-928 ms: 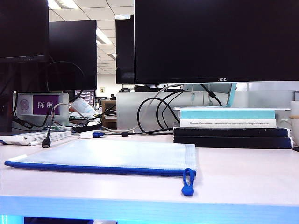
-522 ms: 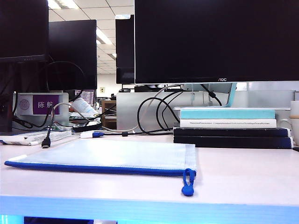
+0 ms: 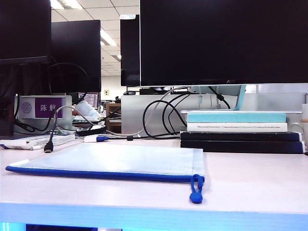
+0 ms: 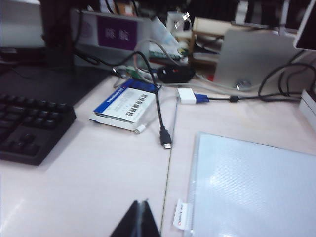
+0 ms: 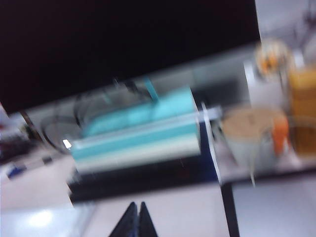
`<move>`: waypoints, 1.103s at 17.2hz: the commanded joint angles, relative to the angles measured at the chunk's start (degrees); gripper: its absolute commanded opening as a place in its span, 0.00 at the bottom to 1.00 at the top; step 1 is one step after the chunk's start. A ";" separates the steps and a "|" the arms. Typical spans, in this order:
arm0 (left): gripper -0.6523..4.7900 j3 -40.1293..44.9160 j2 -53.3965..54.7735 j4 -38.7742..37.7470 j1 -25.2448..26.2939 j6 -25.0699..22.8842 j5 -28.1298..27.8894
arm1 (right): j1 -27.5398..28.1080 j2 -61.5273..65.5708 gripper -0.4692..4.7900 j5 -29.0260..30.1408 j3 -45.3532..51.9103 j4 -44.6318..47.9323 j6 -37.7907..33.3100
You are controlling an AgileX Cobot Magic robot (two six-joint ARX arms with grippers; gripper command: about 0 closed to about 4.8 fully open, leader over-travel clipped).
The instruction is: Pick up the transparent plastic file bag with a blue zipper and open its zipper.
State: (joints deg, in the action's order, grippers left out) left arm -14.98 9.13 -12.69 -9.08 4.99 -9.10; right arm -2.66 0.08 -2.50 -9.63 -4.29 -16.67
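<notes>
Transparent mesh file bag (image 3: 115, 161) lies flat on tabletop (image 3: 250, 183); blue zipper (image 3: 96, 173) closed along near edge, pull at right end.

Right wrist view motion-blurred; right gripper (image 5: 134, 220) cut off; stacked books (image 5: 138, 133) smeared

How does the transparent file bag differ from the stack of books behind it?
The transparent plastic file bag is a single thin, flat, see-through sheet with a blue zipper along its near edge. The stack of books is thick, opaque, layered teal, white and black. Both lie flat on the desk.
</notes>
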 commanded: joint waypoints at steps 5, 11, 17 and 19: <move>0.11 -15.04 19.41 1.14 -0.04 -8.98 10.71 | -0.22 11.37 0.09 2.34 -8.46 -0.20 0.39; 0.11 -23.39 33.73 -2.99 -1.22 -10.93 20.96 | -0.17 36.11 0.09 18.53 -22.12 -3.34 3.21; 0.11 -23.50 38.14 -2.69 -14.21 -3.82 17.33 | -0.22 56.17 0.09 33.86 -30.71 -6.12 3.17; 0.11 -23.47 39.65 -2.12 -20.72 -0.87 11.74 | -0.26 62.07 0.09 38.40 -32.79 -7.56 3.06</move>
State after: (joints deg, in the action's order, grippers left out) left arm -38.28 48.38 -15.79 -28.05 2.15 5.58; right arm -2.85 60.62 32.97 -41.74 -11.53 -13.78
